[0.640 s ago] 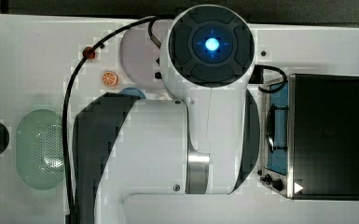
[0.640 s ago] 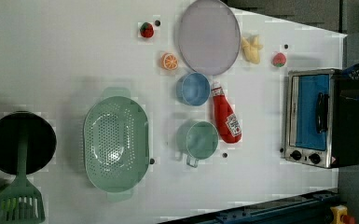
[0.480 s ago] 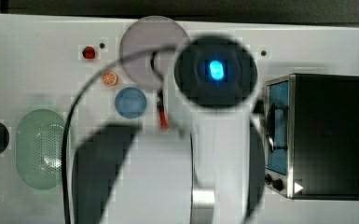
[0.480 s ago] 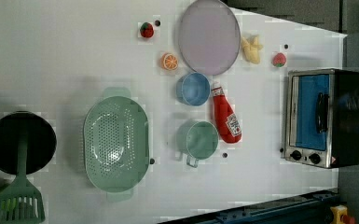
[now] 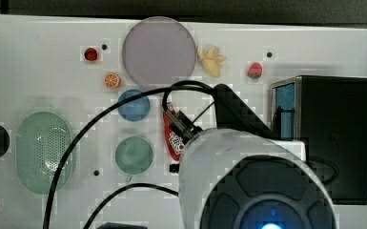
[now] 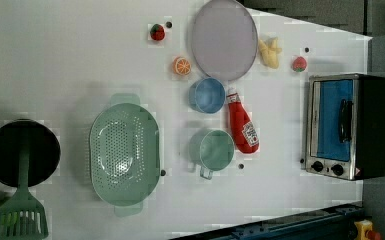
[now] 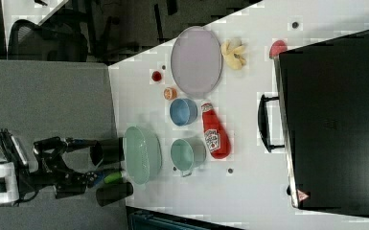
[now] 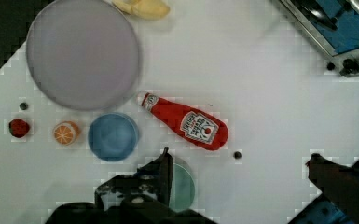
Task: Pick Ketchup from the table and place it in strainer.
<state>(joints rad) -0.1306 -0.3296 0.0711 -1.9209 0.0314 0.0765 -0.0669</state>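
Ketchup [image 8: 185, 125] lies flat on the counter [image 8: 270, 93], untouched, ahead of the spread fingers [image 8: 164, 168], which hang above it for a grasp; strainer [image 6: 124, 154] waits empty.

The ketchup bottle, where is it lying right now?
In the left view the Ketchup lies flat on the white table, just right of the blue bowl and teal bowl, left of the toaster oven.
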